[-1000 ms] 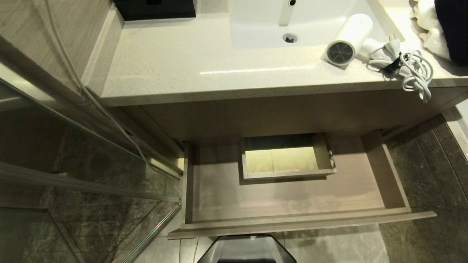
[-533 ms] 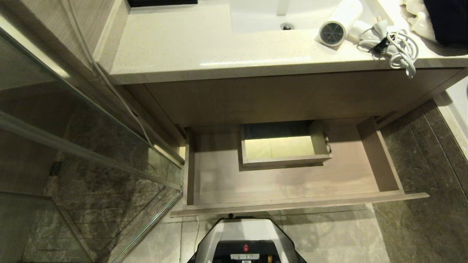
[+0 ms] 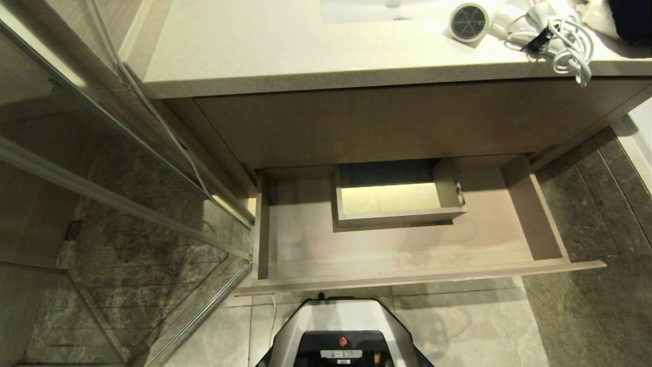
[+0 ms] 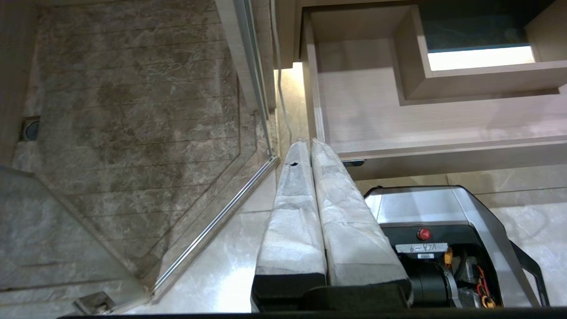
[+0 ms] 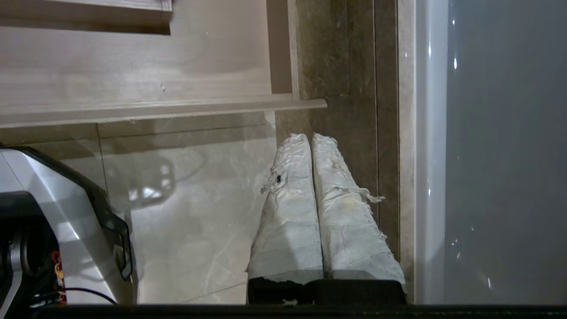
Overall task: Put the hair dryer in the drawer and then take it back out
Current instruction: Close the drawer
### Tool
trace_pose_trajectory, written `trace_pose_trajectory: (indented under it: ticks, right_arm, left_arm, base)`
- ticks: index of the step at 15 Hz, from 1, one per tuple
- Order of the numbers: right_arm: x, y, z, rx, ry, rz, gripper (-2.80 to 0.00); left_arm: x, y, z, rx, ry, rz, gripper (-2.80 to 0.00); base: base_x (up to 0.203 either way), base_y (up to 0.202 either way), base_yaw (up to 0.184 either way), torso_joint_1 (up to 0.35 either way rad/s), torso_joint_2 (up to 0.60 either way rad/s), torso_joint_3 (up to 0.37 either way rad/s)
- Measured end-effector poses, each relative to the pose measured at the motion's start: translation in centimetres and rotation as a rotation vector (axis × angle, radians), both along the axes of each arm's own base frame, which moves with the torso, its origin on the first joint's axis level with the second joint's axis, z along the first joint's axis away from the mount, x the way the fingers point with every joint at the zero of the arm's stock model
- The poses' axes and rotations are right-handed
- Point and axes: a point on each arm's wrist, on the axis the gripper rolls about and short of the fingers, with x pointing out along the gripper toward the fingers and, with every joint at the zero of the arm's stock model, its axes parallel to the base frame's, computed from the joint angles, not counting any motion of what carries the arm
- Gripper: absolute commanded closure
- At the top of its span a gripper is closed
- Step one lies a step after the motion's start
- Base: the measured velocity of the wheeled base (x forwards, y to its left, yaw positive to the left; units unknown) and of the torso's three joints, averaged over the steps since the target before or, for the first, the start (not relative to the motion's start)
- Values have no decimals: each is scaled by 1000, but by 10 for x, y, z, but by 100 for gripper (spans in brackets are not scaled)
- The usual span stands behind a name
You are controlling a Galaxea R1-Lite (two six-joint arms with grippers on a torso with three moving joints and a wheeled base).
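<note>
We are starting the first step: the dryer [image 3: 471,21] is lying at the upper right of the head view, the drawer [image 3: 407,250] standing open. Both grippers, left [image 4: 308,146] and right [image 5: 310,139], are pressed together and empty; next we need to reach up.

A: Warm, dim light overall; a bright yellowish patch glows through the boxed cutout [image 3: 389,198] of the drawer [image 3: 407,244].

B: Deep shadow beneath the vanity surface [image 3: 285,56]. Glare streaks the pale floor tiles [image 5: 195,212]; straight edges bow toward the head view's corners.
</note>
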Motion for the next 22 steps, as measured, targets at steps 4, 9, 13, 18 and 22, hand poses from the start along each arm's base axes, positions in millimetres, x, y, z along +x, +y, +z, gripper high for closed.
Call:
trace_pose_trajectory:
  ticks: [4, 9, 13, 18, 22]
  right_arm:
    - [-1, 0, -1, -8, -7, -21, 0]
    - [0, 0, -4, -13, -18, -29, 0]
    - [0, 1, -7, -11, -19, -18, 0]
    - [0, 1, -9, 5, -20, -24, 0]
    - [-1, 1, -9, 6, -19, -23, 0]
  left_arm:
    - [0, 0, 0, 0, 1, 0, 0]
    - [0, 0, 0, 0, 1, 1, 0]
    - [0, 0, 0, 0, 0, 0, 0]
    - [0, 0, 0, 0, 1, 0, 0]
    - [0, 0, 0, 0, 0, 0, 0]
  base:
    - [0, 0, 0, -212, 357, 143]
    - [0, 0, 0, -287, 460, 175]
    - [0, 0, 0, -348, 539, 182]
    - [0, 0, 0, -291, 454, 158]
    - [0, 0, 0, -70, 403, 317]
